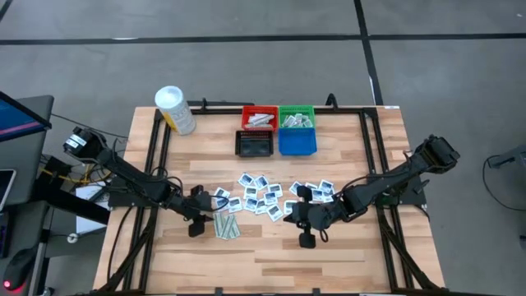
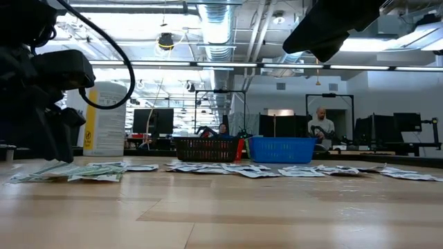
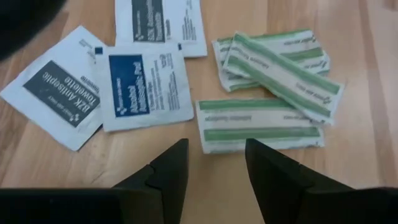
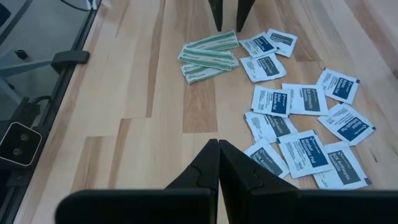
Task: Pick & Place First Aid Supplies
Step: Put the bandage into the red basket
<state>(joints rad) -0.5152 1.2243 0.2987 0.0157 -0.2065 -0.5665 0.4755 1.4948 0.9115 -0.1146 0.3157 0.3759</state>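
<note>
Strips (image 3: 261, 124) lie in a loose overlapping heap at the table's left front, just ahead of the left gripper (image 3: 214, 165), whose fingers stand apart and empty. Closing there may pinch two at once or slide off flat. Square packets (image 1: 259, 196) lie mid-table; right gripper (image 4: 218, 163) waits beside them, closed, empty.

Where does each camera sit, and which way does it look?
High: above the table, looking down; both arms, packets, bins.
Low: table height, looking level into the room; strips, arms above.
Left wrist: on the left arm; open left gripper over strips.
Right wrist: on the right arm; shut right gripper.
Both wrist views share the strips.
</note>
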